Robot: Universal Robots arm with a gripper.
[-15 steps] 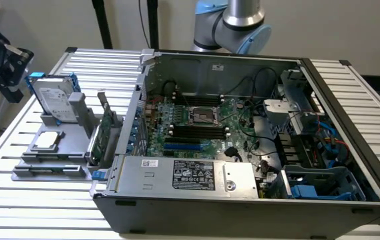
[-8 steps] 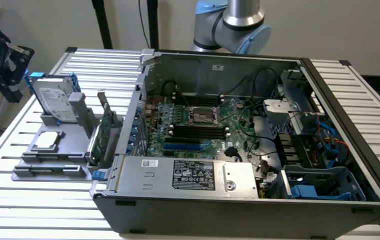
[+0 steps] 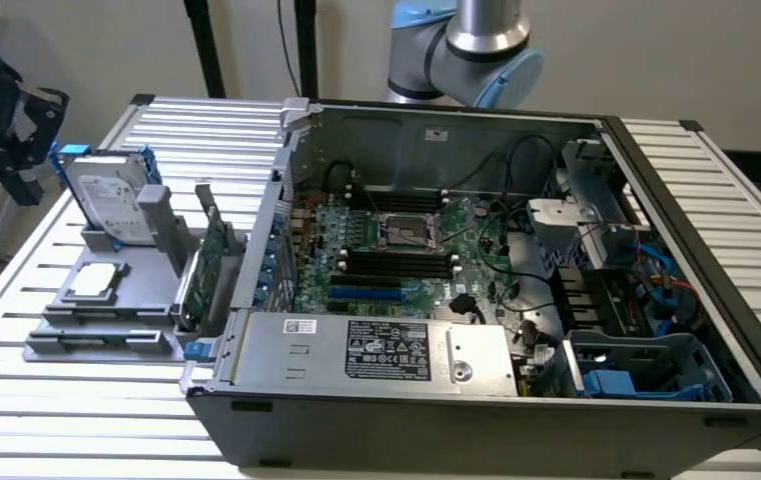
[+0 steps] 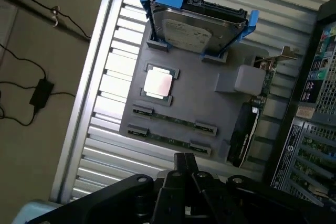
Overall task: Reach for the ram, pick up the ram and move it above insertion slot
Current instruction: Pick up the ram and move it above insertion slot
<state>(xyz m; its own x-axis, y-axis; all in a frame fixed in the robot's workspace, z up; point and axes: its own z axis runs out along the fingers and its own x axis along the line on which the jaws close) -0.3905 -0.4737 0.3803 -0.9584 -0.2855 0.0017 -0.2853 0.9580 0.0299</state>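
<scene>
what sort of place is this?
Probably a robotics lab bench for PC assembly: an open computer case on a slatted aluminium table, a grey fixture tray holding a hard drive, and a robot arm.

The labels (image 3: 391, 352) on the power supply (image 3: 280, 362) carry print too small to read

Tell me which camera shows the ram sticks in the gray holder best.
The wrist view: it looks down on both ram sticks full length in the gray holder. The exterior view shows them as thin slivers at a shallow angle.
</scene>
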